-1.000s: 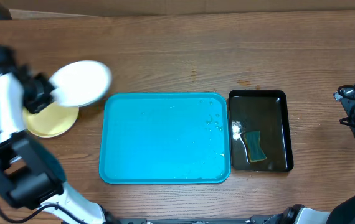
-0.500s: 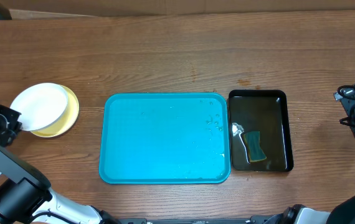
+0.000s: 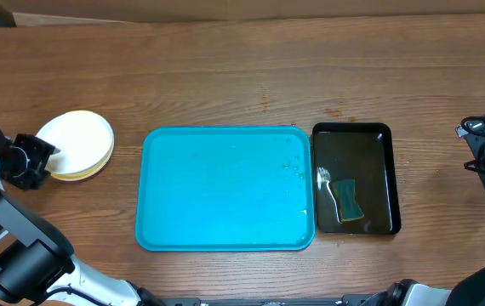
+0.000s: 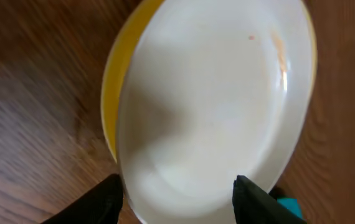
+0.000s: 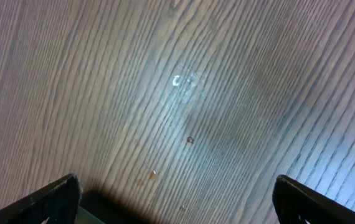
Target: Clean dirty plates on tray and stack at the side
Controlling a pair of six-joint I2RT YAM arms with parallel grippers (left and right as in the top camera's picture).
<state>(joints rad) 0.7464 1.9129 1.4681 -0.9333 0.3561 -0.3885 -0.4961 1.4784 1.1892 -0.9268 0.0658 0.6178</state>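
Turquoise tray (image 3: 225,189) at the middle of the table (image 3: 242,76), white plate (image 3: 75,136) stacked on pale yellow plate (image 3: 94,165) to its left.
Both arms stand out at the table's sides. The left gripper (image 3: 38,159) lies low, pointing at the stack, jaws spread either side of the white plate's rim, not pinching it. The right gripper (image 5: 177,199) hangs over bare wood beyond the black tray (image 3: 384,134), jaws wide apart.

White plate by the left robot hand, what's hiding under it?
A pale yellow plate sits under the white plate; only its rim peeks out. The rest of it, and anything lying between or beneath them, is covered.
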